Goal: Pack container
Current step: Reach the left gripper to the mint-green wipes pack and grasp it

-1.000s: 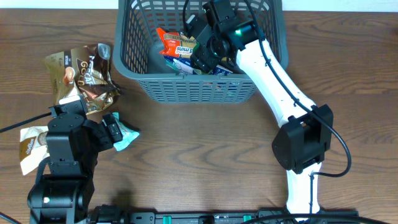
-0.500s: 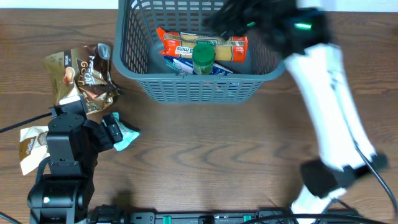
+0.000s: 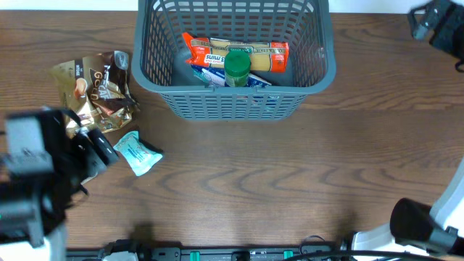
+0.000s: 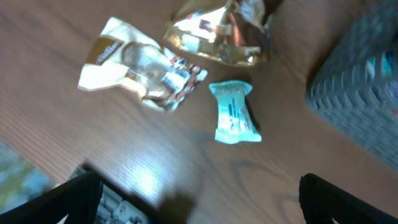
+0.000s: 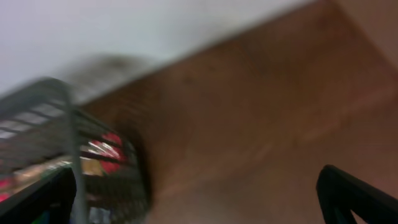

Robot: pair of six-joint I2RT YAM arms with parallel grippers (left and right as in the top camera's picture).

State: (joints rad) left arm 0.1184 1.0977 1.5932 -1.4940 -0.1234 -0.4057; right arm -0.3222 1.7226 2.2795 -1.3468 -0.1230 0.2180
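**Left end effector (image 4: 199, 183) open above loose packets, basket part filled**

Left end effector hangs over the wooden surface (image 3: 290, 188), its two fingers spread wide with nothing between them. Directly ahead of it lies a small teal packet (image 4: 233, 112), flat and on its own. Further ahead is a crumpled gold coffee bag (image 4: 217, 31). A cream pouch (image 4: 134, 65) lies ahead and to the left, just beside that bag.

The dark grey basket (image 3: 232, 105) stands ahead and to the right, well apart. It holds bright packets (image 3: 257, 56) and a green-capped bottle (image 3: 237, 67). Right end effector (image 5: 196, 186) is likewise spread open and empty, out past the basket's right side.

The teal packet looks like the next pick, being nearest.

- Come straight down with the fingers astride its narrow middle.
- Close gently, because the soft wrapper may slide.
- Stay clear of the gold coffee bag.
- Lift above the rim before crossing.
- Let go low over bare base, away from the bottle.
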